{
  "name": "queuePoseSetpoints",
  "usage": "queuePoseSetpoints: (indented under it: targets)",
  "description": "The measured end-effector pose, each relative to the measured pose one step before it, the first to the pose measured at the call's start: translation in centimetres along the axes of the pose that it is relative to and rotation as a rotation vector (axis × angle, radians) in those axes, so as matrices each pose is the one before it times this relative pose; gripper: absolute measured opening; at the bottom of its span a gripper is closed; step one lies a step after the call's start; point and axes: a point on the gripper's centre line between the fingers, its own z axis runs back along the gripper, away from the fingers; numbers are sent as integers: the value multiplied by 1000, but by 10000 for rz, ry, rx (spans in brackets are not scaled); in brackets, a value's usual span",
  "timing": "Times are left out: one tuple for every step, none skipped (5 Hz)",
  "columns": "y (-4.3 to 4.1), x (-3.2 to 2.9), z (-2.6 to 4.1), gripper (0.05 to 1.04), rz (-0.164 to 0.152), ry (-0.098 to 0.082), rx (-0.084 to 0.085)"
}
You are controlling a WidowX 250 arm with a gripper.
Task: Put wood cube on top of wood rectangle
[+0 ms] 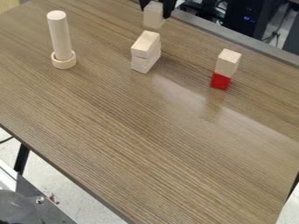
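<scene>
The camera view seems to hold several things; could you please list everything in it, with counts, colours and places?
Pale wooden cube: one, cream, in the pincer above the table's far side
Stacked rectangular wooden blocks: at least two, pale, upper centre
Upright wooden cylinder: one, pale, upper left
Round wooden ring: one, pale, around the cylinder's foot
Small red block: one, upper right
Wooden block on the red one: one, pale
Wood-grain table: one, brown, across the view
Metal equipment: grey, lower left corner
Dark equipment: black, behind the table
Two-finger pincer: one, black, top edge
</scene>
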Motion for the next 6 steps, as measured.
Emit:
queuePoseSetpoints:
  targets:
    - [50, -173, -644, 557, -51, 154, 6]
    - [499, 105, -33, 557, 19, -49, 170]
    - [165, 50, 28, 557, 18, -48, 67]
    - [67, -196, -222, 557, 6, 29, 48]
    - [-21, -527, -407, 557, -26, 153, -1]
    - [-1, -634, -589, 557, -75, 134, 53]
